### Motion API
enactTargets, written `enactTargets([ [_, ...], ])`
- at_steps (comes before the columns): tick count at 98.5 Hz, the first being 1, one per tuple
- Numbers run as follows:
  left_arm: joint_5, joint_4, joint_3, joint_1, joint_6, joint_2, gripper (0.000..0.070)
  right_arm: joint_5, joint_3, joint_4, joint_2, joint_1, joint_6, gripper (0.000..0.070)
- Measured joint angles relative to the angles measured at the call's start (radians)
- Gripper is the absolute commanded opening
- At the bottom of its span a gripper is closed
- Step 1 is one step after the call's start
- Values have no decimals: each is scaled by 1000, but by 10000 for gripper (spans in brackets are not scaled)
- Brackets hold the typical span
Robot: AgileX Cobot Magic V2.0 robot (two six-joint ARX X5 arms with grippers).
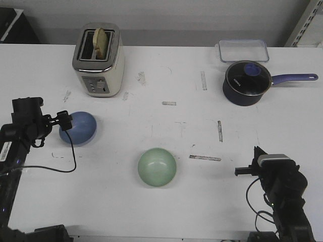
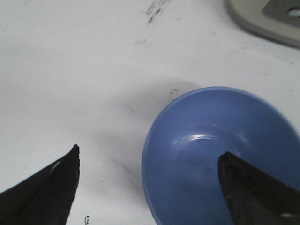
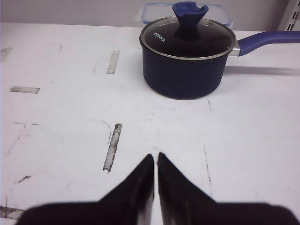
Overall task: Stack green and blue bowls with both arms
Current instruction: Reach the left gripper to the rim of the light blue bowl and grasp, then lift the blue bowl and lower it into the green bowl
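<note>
Blue bowl (image 1: 79, 127): smooth, round, glossy; left of frame on white scuffed bench (image 1: 166, 201).
Green bowl (image 1: 157, 167): pale mint, matte; lower centre.
Left end effector (image 2: 150, 187): wide open, hovering above blue bowl, gripping nothing.
Right end effector (image 3: 154, 183): closed, empty, lower right.
Risk: slick thin rim likely slipping or tilting under pinch.
</note>
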Motion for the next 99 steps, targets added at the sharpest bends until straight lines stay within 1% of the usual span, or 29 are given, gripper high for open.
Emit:
enactTargets([
  [14,0,21,0,19,0,119,548,0,0,0,0,0,0,1],
  [21,0,45,0,25,0,168,495,0,0,0,0,0,0,1],
  [31,2,45,0,26,0,213,370,0,0,0,0,0,0,1],
  [39,2,46,0,25,0,226,221,0,0,0,0,0,0,1],
  [40,3,46,0,25,0,226,192,0,0,0,0,0,0,1],
  [50,4,51,0,25,0,225,26,0,0,0,0,0,0,1],
  [53,4,51,0,25,0,225,0,0,0,0,0,0,0,1],
  [62,5,51,0,24,0,224,0,0,0,0,0,0,0,1],
  [73,31,53,2,25,0,206,0,0,0,0,0,0,0,1],
  [99,188,10,85,14,2,123,0,0,0,0,0,0,0,1],
])
